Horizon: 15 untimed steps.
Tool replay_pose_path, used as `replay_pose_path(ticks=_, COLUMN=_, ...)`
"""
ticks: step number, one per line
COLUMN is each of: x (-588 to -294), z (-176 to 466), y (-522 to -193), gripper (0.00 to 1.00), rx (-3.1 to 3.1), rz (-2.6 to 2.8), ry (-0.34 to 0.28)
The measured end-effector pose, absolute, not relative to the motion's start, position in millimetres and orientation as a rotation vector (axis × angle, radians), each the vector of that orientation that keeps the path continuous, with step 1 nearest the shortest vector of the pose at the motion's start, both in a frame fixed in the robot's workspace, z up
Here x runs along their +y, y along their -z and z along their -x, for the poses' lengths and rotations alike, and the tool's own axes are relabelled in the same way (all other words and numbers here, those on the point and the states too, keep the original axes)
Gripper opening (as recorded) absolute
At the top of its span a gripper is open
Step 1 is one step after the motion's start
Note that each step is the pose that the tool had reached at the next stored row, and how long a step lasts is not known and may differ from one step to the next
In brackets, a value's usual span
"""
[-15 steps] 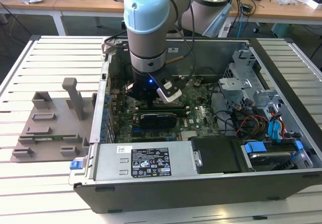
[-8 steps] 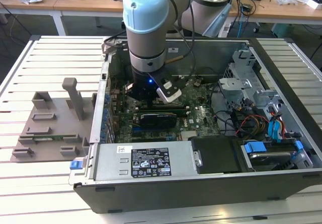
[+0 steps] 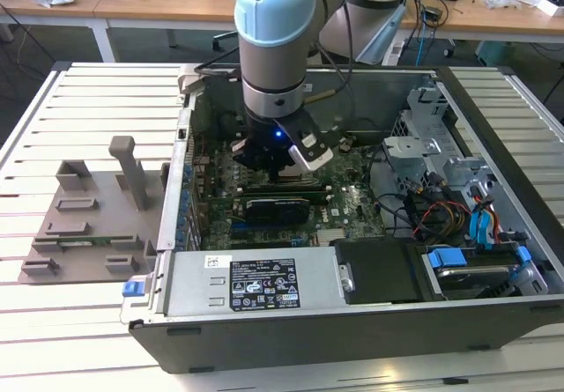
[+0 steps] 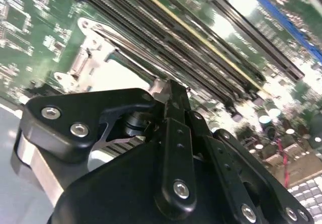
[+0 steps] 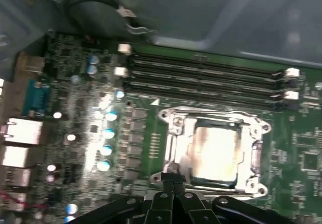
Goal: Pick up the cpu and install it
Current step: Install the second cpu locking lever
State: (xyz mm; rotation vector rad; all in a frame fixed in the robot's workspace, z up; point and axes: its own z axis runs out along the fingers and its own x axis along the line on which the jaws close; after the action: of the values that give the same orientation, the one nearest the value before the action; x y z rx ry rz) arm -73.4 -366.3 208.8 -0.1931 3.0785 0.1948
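Observation:
The cpu (image 5: 214,153) lies flat inside the metal socket frame (image 5: 173,126) on the green motherboard, its silvery top glaring under the light. In the second wrist view a bright patch of the cpu (image 4: 128,77) shows beside the socket frame (image 4: 93,50). My gripper (image 5: 170,177) is shut, its black fingertips pressed together with nothing visible between them, right at the socket's edge. The exterior view shows the gripper (image 3: 280,170) lowered into the open computer case (image 3: 291,321), just over the board.
Rows of black memory slots (image 5: 201,78) run alongside the socket. Capacitors (image 5: 108,133) and rear ports (image 5: 22,133) stand on its other side. A power supply (image 3: 256,282), cables (image 3: 432,211) and drive bays (image 3: 476,260) crowd the case. A grey fixture (image 3: 97,220) sits at the exterior view's left.

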Motion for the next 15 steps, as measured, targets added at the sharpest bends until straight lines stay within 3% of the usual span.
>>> replay_pose_path(ticks=6, x=-354, z=50, y=-209, gripper=0.11, rx=3.087, rz=0.194, ry=-0.168)
replay_pose_path(ticks=12, x=-325, z=44, y=-208, gripper=0.11, rx=3.101, rz=0.198, ry=0.016)
replay_pose_path(ticks=15, x=-317, z=44, y=-209, gripper=0.11, rx=3.102, rz=0.199, ry=0.064)
